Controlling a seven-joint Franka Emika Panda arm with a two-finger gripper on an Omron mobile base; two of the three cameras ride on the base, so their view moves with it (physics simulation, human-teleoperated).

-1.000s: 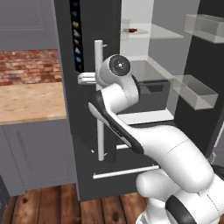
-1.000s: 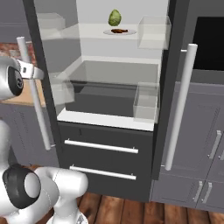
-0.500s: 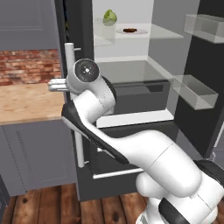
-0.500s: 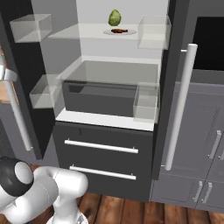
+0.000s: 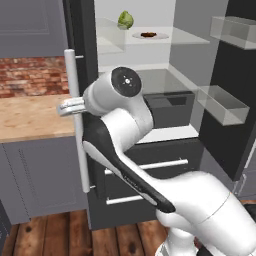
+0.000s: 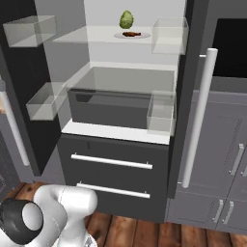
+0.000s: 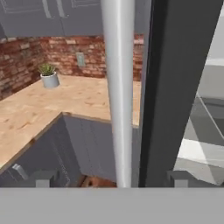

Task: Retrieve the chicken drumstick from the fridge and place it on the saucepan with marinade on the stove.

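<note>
The fridge [image 6: 116,144] stands with both doors swung wide and its white interior showing. On the top shelf the chicken drumstick [image 6: 130,34] [image 5: 148,35], a small reddish-brown lump, lies on a white plate [image 6: 144,36]. My gripper [image 5: 67,106] is at the left door's silver handle [image 5: 81,160]. In the hand view the handle [image 7: 117,87] runs between the fingers of the open gripper [image 7: 110,179], with space on both sides. The saucepan, the marinade and the stove are out of view.
A green leafy vegetable [image 6: 126,19] sits behind the plate. A wooden counter [image 5: 30,115] with a potted plant [image 7: 49,76] lies left of the fridge below a brick wall. Clear door bins [image 5: 222,102] [image 6: 161,113] jut inward. Two lower drawers are shut.
The left door has swung further open to the left with my arm. The jaws, shut on the handle before, have now spread apart around it.
</note>
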